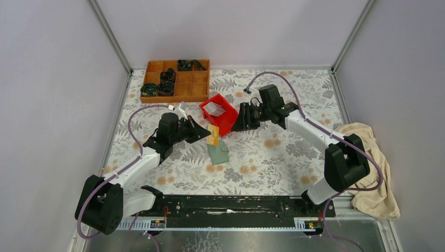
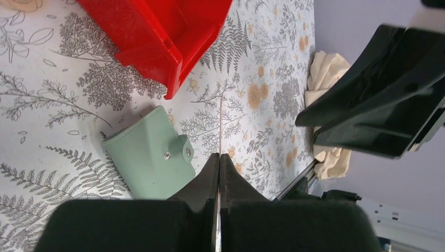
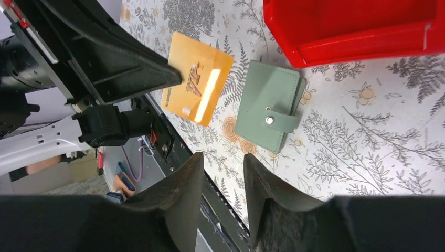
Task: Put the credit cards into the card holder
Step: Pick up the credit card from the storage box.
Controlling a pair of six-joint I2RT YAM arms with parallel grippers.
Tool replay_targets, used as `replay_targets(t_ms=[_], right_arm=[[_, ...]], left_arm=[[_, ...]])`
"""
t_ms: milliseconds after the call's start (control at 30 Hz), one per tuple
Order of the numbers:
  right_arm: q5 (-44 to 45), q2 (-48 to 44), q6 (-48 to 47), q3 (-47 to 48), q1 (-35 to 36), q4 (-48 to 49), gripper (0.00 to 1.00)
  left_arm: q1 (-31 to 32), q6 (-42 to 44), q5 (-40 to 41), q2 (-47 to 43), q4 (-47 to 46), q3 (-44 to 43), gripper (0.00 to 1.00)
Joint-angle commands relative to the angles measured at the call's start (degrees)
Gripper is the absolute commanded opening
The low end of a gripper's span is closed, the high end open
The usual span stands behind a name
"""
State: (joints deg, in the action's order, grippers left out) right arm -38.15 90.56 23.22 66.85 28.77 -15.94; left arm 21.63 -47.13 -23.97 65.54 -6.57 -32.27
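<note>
The left gripper [image 2: 219, 157] has its two black fingers pressed together on a yellow-tan plastic card [image 3: 197, 79], pinching it by one long edge. The left wrist view shows the card edge-on, as a thin pale line running out from the fingertips. From the right wrist view its broad face is plain: a glossy orange-yellow rectangle with rounded corners, a slanted "VIP" mark and a bright streak of reflected light. The card hangs above the floral-patterned table [image 1: 273, 157] without resting on it. Just beside it, on the near right, the sage-green bifold card holder [image 3: 270, 105] lies flat on the table and closed. Its strap is folded over the edge but its silver snap is not fastened. There is a gap between the card and the holder. The right gripper [image 3: 223, 157] hovers with its fingers moderately apart and nothing between them, the holder and the card lying beyond its tips. In the overhead view this gripper sits just beside the right side of a red plastic bin [image 1: 219, 113], which stands just far of the card and holder. A brown wooden compartment tray [image 1: 176, 80] with dark items in some cells sits at the far left, and a crumpled beige cloth [image 1: 372, 168] lies off the table's right edge.
</note>
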Motion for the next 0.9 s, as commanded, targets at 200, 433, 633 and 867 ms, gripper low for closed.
replay_targets(t_ms=[200, 433, 633, 867], right_arm=[[-6.27, -1.34, 15.47, -10.9, 0.9, 24.78, 0.42], [-9.32, 3.14, 21.25, -11.92, 1.48, 33.77, 0.42], [-9.97, 5.98, 23.39, -12.03, 1.98, 37.08, 0.43], [-11.13, 8.07, 26.2, -12.44, 2.8, 41.06, 0.43]], left_arm=[[-0.21, -13.84, 0.94, -1.36, -15.0, 5.57, 0.0], [-0.32, -16.82, -0.82, -0.49, -18.89, 7.09, 0.0], [-0.28, -19.31, -1.7, 0.4, -22.48, 8.1, 0.0], [-0.27, -21.72, -2.26, 1.68, -25.61, 9.01, 0.0]])
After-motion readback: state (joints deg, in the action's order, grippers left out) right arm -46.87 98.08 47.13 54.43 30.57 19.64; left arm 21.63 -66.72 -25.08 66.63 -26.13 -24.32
